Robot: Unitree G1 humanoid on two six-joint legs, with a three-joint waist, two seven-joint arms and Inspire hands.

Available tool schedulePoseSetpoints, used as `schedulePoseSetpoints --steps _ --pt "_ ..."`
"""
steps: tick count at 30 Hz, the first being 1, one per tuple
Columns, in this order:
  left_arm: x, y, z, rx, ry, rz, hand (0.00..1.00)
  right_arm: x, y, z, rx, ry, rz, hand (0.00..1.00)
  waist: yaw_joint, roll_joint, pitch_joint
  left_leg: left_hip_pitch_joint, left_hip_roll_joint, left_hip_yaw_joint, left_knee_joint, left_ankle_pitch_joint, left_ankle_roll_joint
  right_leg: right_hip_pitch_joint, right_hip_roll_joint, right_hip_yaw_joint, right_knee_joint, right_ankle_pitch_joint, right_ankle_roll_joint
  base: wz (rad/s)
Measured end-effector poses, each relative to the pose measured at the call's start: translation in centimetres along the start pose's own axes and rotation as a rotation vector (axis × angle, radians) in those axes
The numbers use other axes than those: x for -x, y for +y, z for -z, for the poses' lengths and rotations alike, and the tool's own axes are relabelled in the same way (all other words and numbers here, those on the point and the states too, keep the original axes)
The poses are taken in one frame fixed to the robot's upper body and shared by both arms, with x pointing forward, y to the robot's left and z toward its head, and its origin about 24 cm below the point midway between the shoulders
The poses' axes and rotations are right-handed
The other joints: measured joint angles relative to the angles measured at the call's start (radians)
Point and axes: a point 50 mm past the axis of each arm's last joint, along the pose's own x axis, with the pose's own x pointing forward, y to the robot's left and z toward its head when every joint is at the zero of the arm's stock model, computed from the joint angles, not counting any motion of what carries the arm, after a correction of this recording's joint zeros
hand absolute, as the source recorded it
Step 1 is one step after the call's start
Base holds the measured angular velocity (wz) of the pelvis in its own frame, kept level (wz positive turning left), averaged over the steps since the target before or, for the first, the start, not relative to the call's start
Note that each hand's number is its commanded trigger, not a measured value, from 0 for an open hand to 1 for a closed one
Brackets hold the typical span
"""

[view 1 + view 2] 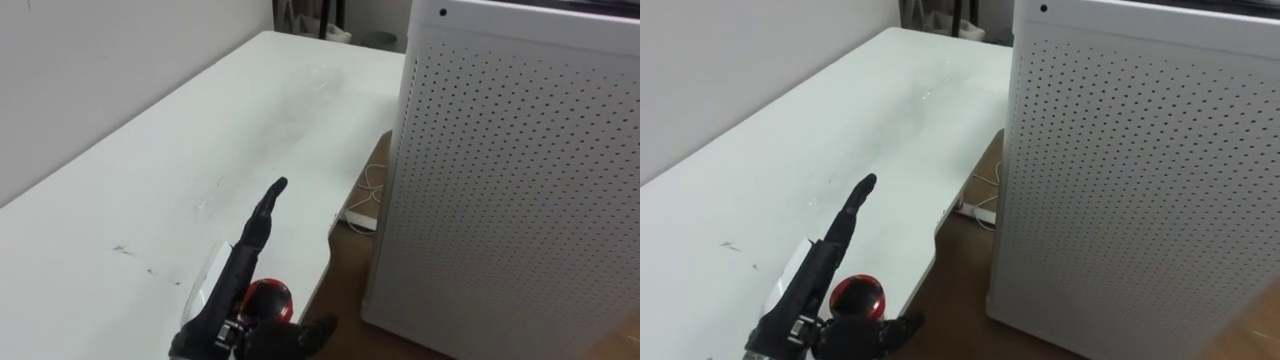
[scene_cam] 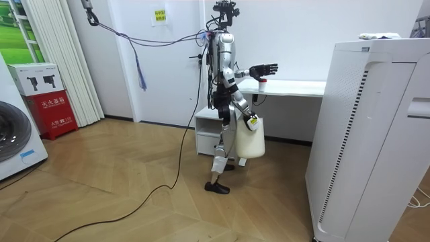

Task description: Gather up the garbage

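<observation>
**Left hand flat above the bottle**

The left hand [image 1: 236,283] reaches out over the white desk [image 1: 150,170]. Its fingers are straight and held close together, pointing away along the desktop, and the thumb juts out to the right. It pinches nothing.

The bottle [image 1: 268,298], white with a red cap, is right at this hand. The cap shows in the gap between the fingers and the thumb, just below the palm. A white edge of its body shows to the left of the hand. Whether the hand touches it cannot be told. In the room view the red cap sits directly under the outstretched hand, at the desk's near end.

To the right of the hand, well apart, stands a tall perforated white cabinet [image 1: 520,180]. A white power strip [image 1: 360,220] lies on the floor between desk and cabinet.

The right hand [image 2: 251,122] hangs low by the thigh with a cream-white bin [image 2: 250,142] hanging from it. Its grip is too small to read.
</observation>
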Motion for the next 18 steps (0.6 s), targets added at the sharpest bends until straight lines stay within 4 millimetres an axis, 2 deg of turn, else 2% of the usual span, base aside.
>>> schedulePoseSetpoints --steps 10,18 --pt "0.18 -0.10 0.44 -0.002 0.026 0.010 0.00 0.05 0.03 0.15 -0.002 0.005 0.000 1.00 0.001 0.001 -0.0009 0.000 0.000 0.001 -0.001 0.000 0.000 -0.001 -0.001 0.001 0.000 0.000 0.000 0.00" --pt "0.35 -0.23 1.01 -0.006 0.059 0.026 0.00 0.05 0.02 0.15 -0.003 0.005 0.000 1.00 0.000 0.005 -0.0045 0.000 0.000 0.002 -0.002 0.000 0.000 -0.001 -0.001 0.001 0.000 0.000 0.000 0.00"
